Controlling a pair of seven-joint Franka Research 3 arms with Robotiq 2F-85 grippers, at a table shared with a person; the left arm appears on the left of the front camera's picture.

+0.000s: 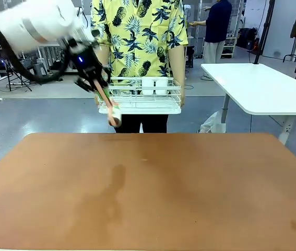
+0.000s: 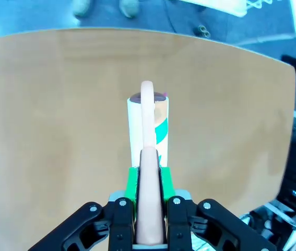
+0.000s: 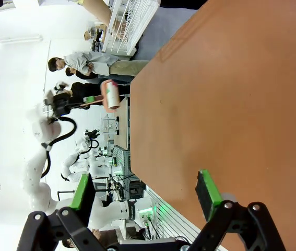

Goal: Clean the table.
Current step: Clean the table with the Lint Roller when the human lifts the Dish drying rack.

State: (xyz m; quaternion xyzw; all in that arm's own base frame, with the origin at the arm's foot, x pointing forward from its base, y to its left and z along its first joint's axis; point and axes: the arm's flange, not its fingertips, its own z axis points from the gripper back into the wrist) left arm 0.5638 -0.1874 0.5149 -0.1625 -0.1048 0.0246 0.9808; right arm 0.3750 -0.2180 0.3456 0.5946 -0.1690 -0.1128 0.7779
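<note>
Lab hall w/ white worktable (image 1: 262,89), bare grey floor (image 1: 33,115).

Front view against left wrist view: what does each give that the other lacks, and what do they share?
Front view adds the yellow print shirt and two white cups in the wire rack. Left wrist view adds the green pads clamped on the pink handle. Both show the left gripper holding the lint roller above the reddish-brown table.
</note>
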